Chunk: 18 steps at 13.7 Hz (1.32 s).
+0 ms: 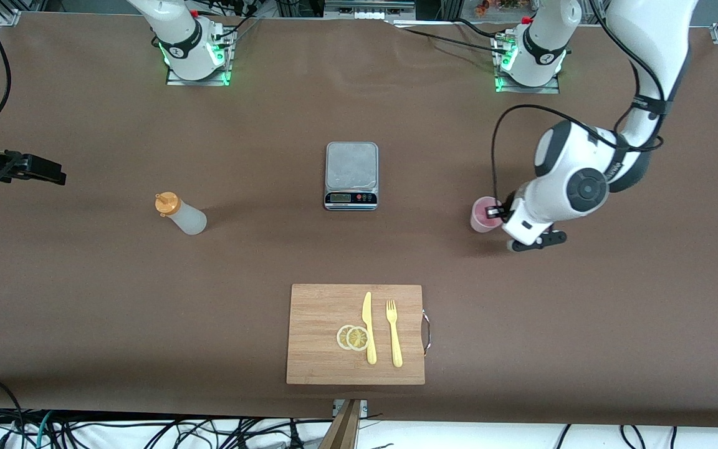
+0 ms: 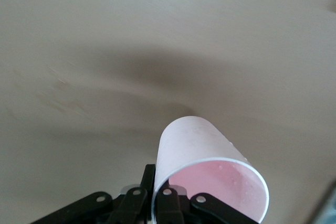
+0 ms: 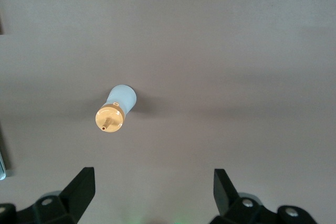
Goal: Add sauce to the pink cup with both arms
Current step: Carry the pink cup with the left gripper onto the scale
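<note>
Nearest the front camera, a wooden cutting board (image 1: 355, 333) lies on the table (image 1: 85, 312), carrying two lemon slices (image 1: 353, 337), a yellow plastic knife (image 1: 369, 327) and a yellow plastic fork (image 1: 394, 332); none of these seems needed for pouring.

Farther from the camera, toward the left arm's end of the table, the left tool (image 1: 495, 212) is clamped on the rim of the pink cup (image 1: 483, 214). In the left wrist view one finger sits inside the wall of the pink cup (image 2: 210, 179) and one outside, a pinch that leaves the mouth free for filling. The cup is pale pink, slightly tapered, with a thin white rim, a few droplets inside, and appears empty.

Toward the right arm's end, the sauce bottle (image 1: 181, 213) stands upright and untouched: translucent whitish body, orange nozzle cap. The right tool (image 3: 152, 187) hangs high and well to one side of it with fingers wide apart, looking at the sauce bottle (image 3: 114, 109) from a distance, likely lining up a grasp.

Farther still, mid-table, a steel kitchen scale (image 1: 351, 176) stands bare, probably where the cup is meant to go.
</note>
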Available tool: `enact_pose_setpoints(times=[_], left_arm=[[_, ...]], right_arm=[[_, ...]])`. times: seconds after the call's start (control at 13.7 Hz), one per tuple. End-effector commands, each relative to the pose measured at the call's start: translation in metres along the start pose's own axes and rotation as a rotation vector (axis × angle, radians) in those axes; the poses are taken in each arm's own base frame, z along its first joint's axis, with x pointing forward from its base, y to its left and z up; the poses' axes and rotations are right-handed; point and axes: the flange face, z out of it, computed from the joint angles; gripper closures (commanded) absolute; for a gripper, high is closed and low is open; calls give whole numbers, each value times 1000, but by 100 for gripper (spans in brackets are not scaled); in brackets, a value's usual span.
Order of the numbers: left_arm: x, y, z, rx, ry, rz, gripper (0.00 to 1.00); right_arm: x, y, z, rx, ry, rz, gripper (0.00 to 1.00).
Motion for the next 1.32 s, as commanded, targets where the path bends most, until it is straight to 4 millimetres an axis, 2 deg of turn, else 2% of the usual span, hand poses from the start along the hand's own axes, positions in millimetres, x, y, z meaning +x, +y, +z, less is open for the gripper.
enact_pose_setpoints(times=[0.0, 0.15, 0.22, 0.44, 0.51, 0.58, 0.8, 0.95, 1.24], left_arm=[[-60, 78, -10, -29, -24, -103, 100], [-105, 129, -14, -41, -27, -161, 100], [-124, 152, -7, -42, -32, -166, 100], [-157, 214, 20, -46, -73, -223, 100], [-163, 226, 29, -43, -84, -222, 100], [-171, 232, 35, -34, -86, -222, 100], [-175, 240, 43, -48, -61, -205, 100], [-188, 250, 62, -50, -64, -178, 100], [-198, 256, 82, -24, -56, -144, 100]], right_arm=[[1, 3, -3, 8, 6, -5, 0], [1, 2, -3, 6, 6, -4, 0], [2, 2, -4, 6, 11, -1, 0], [5, 1, -5, 10, 34, -2, 0], [8, -1, 0, 12, 26, -5, 0], [10, -2, 4, 23, 20, -9, 0], [11, -5, 5, 32, 22, -13, 0], [12, -3, 6, 35, 19, -11, 0], [13, -1, 10, 26, 6, -14, 0]])
